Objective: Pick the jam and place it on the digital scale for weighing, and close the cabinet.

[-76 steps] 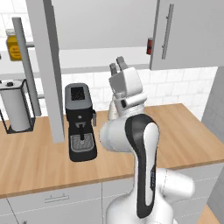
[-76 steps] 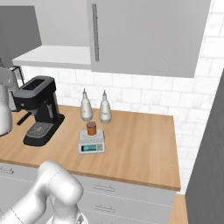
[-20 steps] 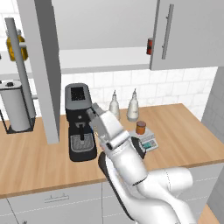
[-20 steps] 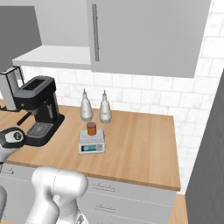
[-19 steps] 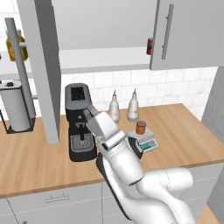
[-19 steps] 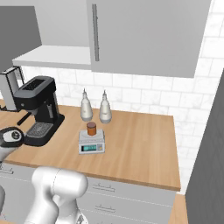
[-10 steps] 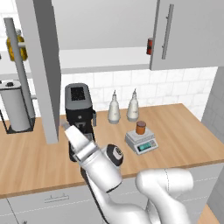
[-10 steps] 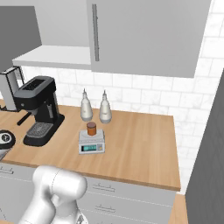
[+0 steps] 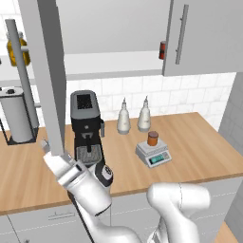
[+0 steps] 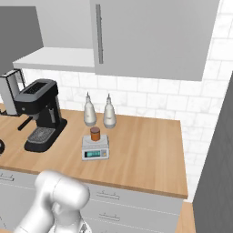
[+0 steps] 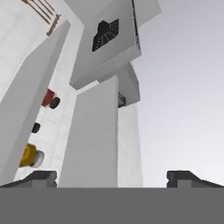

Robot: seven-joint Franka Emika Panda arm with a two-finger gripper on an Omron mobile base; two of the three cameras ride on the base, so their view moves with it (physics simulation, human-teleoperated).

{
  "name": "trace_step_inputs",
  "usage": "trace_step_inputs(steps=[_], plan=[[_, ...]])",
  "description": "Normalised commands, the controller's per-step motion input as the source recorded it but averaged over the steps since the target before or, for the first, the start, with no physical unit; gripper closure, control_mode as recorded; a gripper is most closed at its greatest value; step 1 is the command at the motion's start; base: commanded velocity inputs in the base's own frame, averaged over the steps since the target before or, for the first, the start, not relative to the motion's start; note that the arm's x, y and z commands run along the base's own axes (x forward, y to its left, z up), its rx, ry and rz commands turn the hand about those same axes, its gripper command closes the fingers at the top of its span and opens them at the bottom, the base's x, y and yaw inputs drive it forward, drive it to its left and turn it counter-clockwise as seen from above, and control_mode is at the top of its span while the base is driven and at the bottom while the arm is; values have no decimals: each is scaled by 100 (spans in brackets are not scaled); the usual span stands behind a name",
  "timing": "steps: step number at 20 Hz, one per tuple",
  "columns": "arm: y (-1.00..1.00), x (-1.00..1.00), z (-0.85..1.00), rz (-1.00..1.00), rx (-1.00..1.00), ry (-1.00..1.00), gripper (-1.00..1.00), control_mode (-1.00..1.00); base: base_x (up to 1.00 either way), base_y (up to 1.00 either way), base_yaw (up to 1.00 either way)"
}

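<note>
Tool: we see our tool [image 11: 112, 177] with its two dark fingertips [image 11: 37, 177] spread wide apart and nothing between them, pointing up at the edge of the open door.
Jam: the small squat orange-brown jar with a darker brown lid [image 9: 152, 138] stands on the scale, well off to the right of our tool and apart from it.
Scale: the small flat light-grey digital scale with a teal display [image 9: 153, 154] sits on the wooden desk [image 9: 199, 137], beyond the tool's reach side, near two pale bottles [image 9: 133, 116].
Cabinet: the large light-grey wall cupboard [image 9: 199, 35] has its left door [image 9: 47, 71] swung open, just above our tool.
Coffee machine: the black machine [image 9: 86, 123] stands just right of the tool.
</note>
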Motion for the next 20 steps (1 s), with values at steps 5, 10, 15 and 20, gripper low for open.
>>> trace_step_inputs(steps=[5,10,15,20], plan=[[100,56,0,-2,0,-17,-100,-100,0,0,0],[27,52,35,-3,12,-2,-100,-100,0,0,0],[-35,17,56,0,30,0,-100,-100,0,0,0],[-48,0,63,0,34,0,-100,-100,0,0,0]])
